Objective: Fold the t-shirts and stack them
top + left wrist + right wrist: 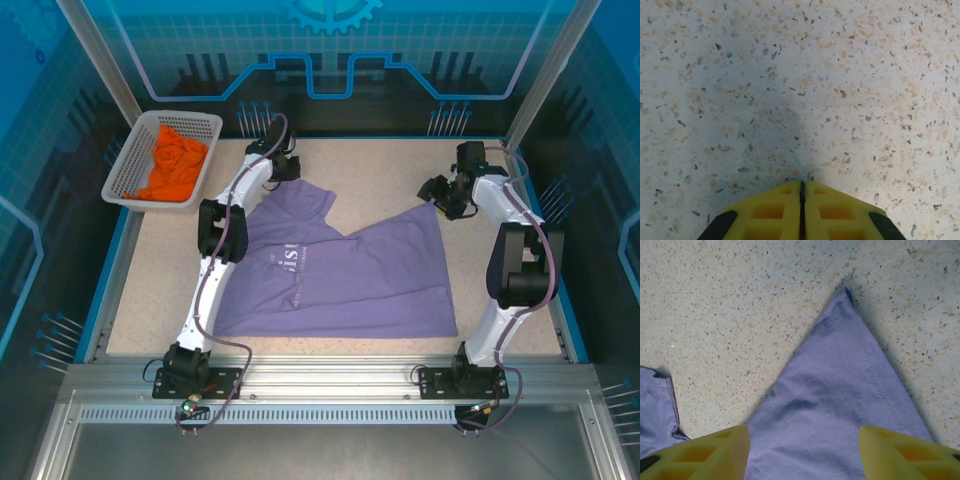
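As the left gripper (pixel 802 195) is hanging pinched together, the right gripper (pixel 804 445) is hovering agape over the pinchable 1 o'clock corner of the limp lavender t-shirt (pixel 340 275).

Your table (pixel 370 170) had a hard, matt top, pale and finely speckled like terrazzo, and it looked smooth in both wrist views. The lavender t-shirt (pixel 350 285) was soft, matt cloth, lightly creased, with a line of stitching along its hem (pixel 875 375) and flat white printed lettering (pixel 290 262). The orange t-shirt (pixel 175 165) was the same kind of soft cloth, heavily crumpled. Its basket (pixel 128 160) was white plastic mesh. Your left pincer (pixel 802 182) and right pincer (pixel 804 430) were yellow moulded plastic, matt, with hollow cells. The left arm (pixel 215 280) and right arm (pixel 505 310) had smooth white shells with a slight sheen and black joints. The rail (pixel 330 378) was bare, silvery, slotted metal.
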`<state>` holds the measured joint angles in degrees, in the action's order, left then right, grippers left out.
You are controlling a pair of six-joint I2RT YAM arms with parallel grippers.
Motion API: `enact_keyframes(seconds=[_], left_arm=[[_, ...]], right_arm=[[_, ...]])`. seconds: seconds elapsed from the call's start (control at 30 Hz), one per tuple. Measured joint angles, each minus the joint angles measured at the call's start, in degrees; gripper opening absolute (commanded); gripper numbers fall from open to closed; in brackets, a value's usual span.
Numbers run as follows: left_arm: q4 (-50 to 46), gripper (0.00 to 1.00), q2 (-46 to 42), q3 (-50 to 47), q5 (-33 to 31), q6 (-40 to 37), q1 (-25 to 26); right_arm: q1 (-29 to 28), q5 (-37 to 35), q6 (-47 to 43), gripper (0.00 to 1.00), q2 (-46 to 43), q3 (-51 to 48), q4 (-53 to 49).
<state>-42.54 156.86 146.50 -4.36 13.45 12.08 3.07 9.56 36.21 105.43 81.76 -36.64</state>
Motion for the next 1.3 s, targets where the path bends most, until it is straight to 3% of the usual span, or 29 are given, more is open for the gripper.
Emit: enact_keyframes(seconds=[0.2,0.43,0.83,1.1,1.3], left_arm=[[2.80,0.00,-2.86,-5.11,-0.85,0.11,0.33],[9.42,0.00,-12.09,-17.99,-1.33,0.11,1.99],[29.11,0.00,-37.51,-51.47,-1.42,1.51,5.03],[35.54,0.00,-46.82,-66.03,-0.63,3.10,5.05],[38.03,0.00,-52.96,-72.52,0.31,4.04,5.14]], right_arm=[[0.13,-0.11,-0.20,0.57,2.62,2.29,-1.70],[2.05,-2.23,-0.07,0.55,9.77,7.52,-3.37],[4.50,-2.32,-0.22,0.54,23.41,21.27,-3.63],[4.07,0.11,-0.61,0.44,27.58,25.22,-3.78],[3.39,0.04,-1.22,0.25,26.62,22.53,-1.20]])
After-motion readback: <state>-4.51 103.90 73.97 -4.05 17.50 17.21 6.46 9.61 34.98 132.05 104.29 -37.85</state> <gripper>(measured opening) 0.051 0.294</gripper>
